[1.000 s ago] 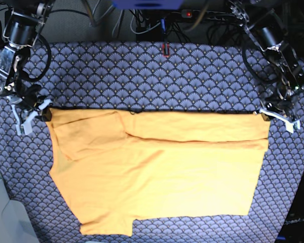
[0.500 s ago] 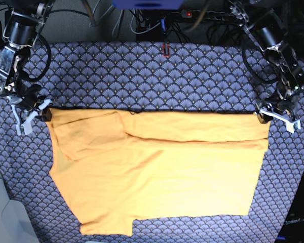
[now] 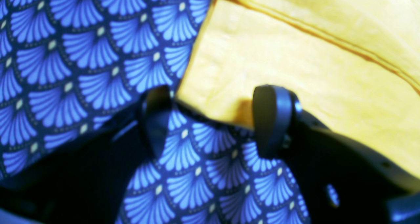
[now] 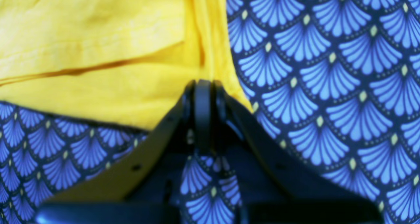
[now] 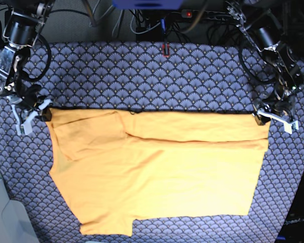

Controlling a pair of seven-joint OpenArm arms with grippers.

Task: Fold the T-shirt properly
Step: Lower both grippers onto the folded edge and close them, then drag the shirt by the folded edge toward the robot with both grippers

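Plain orange-yellow soft-fabric T-shirt (image 5: 157, 172) spread on purple-grey fan-patterned cloth (image 5: 142, 76) over worktop, top strip folded down. Right gripper (image 4: 203, 96) fingers pinched on shirt corner at 9 o'clock. Left gripper (image 3: 213, 119) fingers apart, astride corner at 3 o'clock.

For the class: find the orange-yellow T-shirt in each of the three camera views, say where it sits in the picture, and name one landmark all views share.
Base: the T-shirt fills the middle and lower picture, its top edge folded down.
Left wrist: it takes the upper right, its corner between the open left tool.
Right wrist: it takes the upper left, its corner pinched in the shut right tool.
Shared landmark: the fan-patterned cloth beneath it.
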